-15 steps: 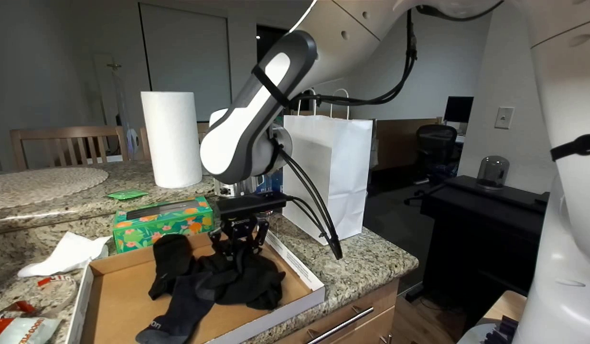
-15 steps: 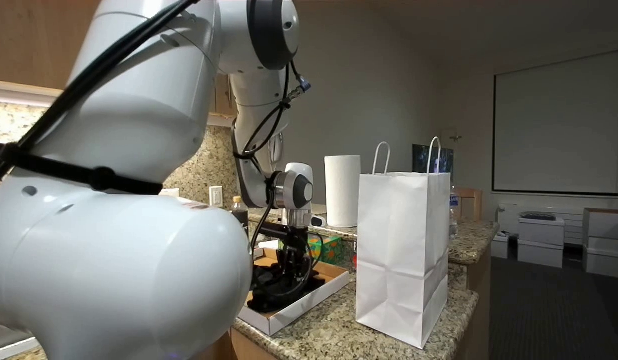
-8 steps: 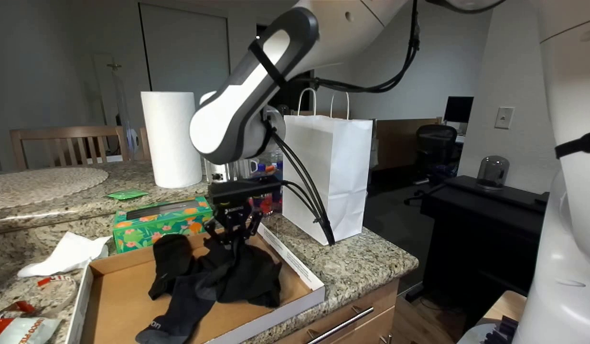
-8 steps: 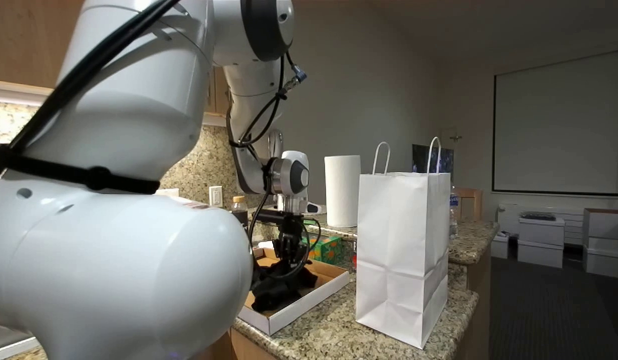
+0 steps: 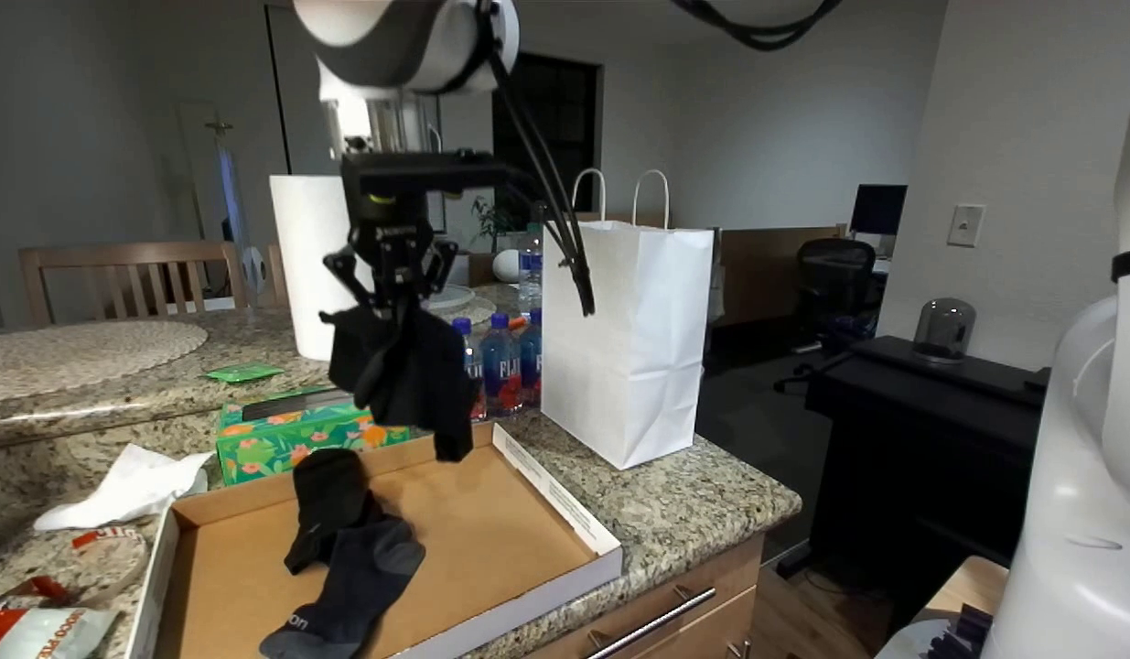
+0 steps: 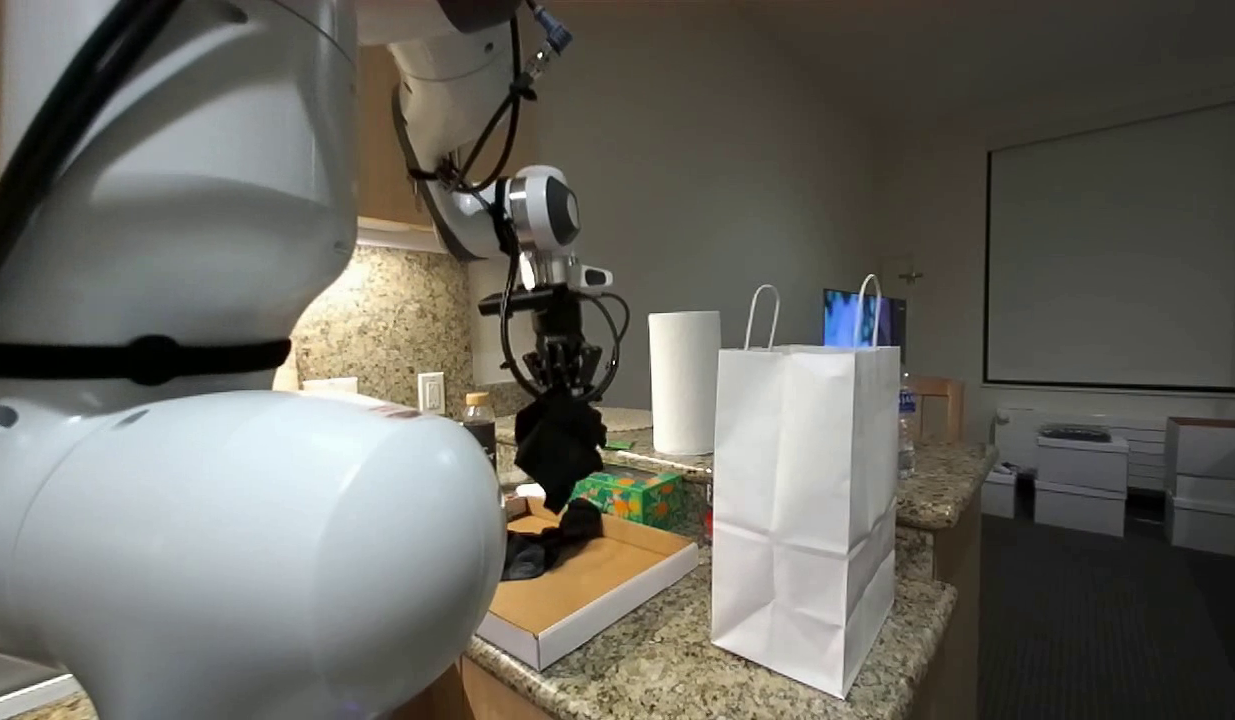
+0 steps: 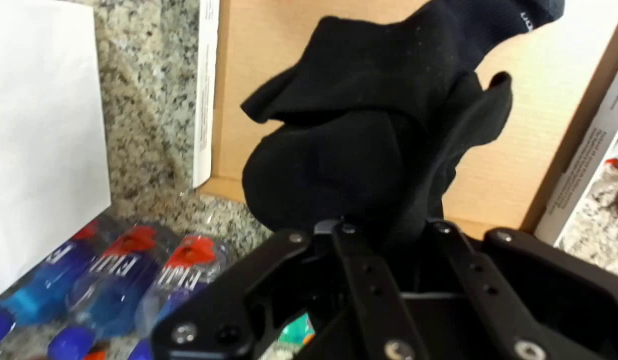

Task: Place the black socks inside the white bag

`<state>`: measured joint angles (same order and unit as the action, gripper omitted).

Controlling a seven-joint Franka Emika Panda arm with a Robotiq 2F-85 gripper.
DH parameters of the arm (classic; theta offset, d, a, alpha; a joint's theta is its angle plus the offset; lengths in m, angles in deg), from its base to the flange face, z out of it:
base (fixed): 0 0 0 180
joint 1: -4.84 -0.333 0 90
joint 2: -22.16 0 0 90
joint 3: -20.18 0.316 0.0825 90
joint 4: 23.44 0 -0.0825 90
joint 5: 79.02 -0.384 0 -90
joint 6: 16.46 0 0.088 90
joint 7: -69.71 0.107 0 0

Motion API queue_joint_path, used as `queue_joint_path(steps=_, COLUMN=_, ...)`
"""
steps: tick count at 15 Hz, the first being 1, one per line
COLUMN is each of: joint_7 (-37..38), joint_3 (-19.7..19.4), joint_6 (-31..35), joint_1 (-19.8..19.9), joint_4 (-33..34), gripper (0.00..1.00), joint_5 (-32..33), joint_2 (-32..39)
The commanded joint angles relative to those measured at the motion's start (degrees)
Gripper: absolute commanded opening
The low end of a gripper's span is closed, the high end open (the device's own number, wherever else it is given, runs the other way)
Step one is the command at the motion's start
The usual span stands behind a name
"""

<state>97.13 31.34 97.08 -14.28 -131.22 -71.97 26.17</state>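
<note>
Black on black: pinching a limp sock bundle (image 5: pixel 404 371) in jaws above cardboard tray (image 5: pixel 482 517) holding other socks (image 5: pixel 359 558), left of white bag (image 5: pixel 624 339) in an exterior view and below its top, so likely needs lifting before crossing.

One white bag (image 5: pixel 619 339); one tray (image 5: pixel 500 522); three Fiji bottles (image 5: pixel 502 371); at least three black socks (image 5: pixel 409 371)

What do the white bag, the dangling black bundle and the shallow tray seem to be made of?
White bag: probably paper, mostly matte, with crisp folds and creased sides.
Black bundle: soft fabric, matte, drooping in limp folds; fiber unclear.
Shallow tray: likely cardboard, dull, brown inside and white outside, with thin, printed walls.
</note>
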Motion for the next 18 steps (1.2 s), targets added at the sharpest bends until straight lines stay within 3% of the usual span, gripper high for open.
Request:
queue_joint_path(steps=1, joint_7=-5.5, joint_3=1.3, joint_6=-7.9, joint_1=1.4, joint_4=7.1, gripper=0.11, joint_5=2.4, joint_2=-3.6)
queue_joint_path(steps=9, joint_7=-18.5, joint_3=0.2, joint_6=-29.5, joint_1=4.8, joint_4=34.0, gripper=0.11, joint_5=3.2, joint_2=0.2)
queue_joint_path(steps=18, joint_7=-23.1, joint_3=0.3, joint_6=-33.3, joint_1=3.3, joint_4=44.0, gripper=0.11, joint_5=5.6, joint_2=8.2)
